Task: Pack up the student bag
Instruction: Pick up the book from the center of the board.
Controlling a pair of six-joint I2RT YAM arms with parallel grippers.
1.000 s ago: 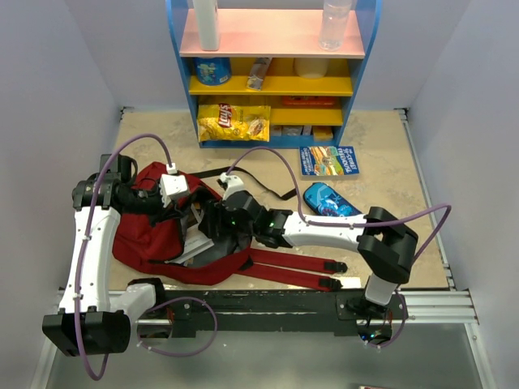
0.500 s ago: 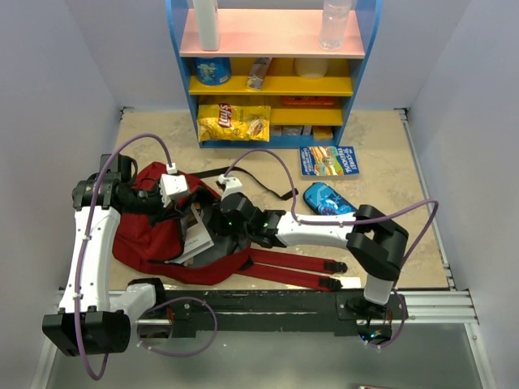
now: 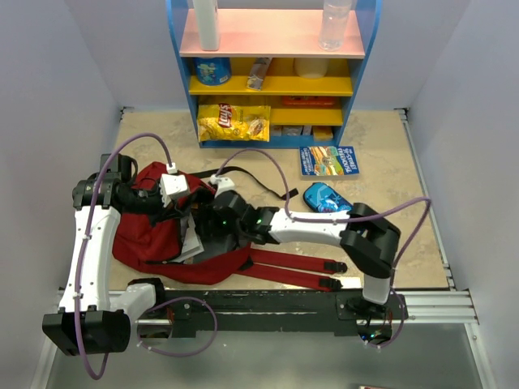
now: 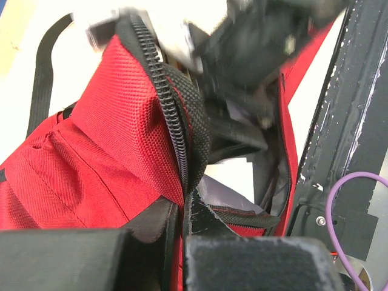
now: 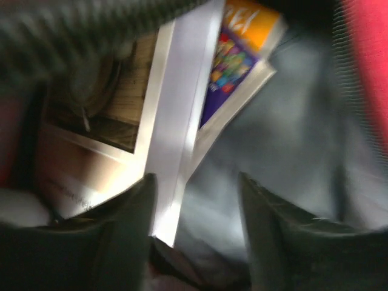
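Observation:
The dark-red student bag (image 3: 142, 235) lies on the table at the left, its mouth facing right and its red straps (image 3: 292, 267) trailing right. My left gripper (image 3: 180, 204) is shut on the bag's zipper rim (image 4: 176, 139) and holds the mouth up; in its wrist view the jaws (image 4: 179, 212) pinch the black edge. My right gripper (image 3: 208, 227) is inside the mouth, open (image 5: 197, 206), over the grey lining (image 5: 291, 121). Books (image 5: 182, 91) lie inside the bag, one with a colourful cover (image 5: 239, 57). Their white pages show from above (image 3: 191, 241).
A blue book (image 3: 328, 160) and a blue patterned pencil case (image 3: 328, 198) lie on the table right of the bag. A blue and yellow shelf (image 3: 272, 73) with a chips bag (image 3: 235, 121) stands at the back. A black rail (image 3: 268, 304) runs along the near edge.
My right gripper has moved slightly left and down in the bag's mouth, and the books lie about where they were. The left arm has held still on the rim.

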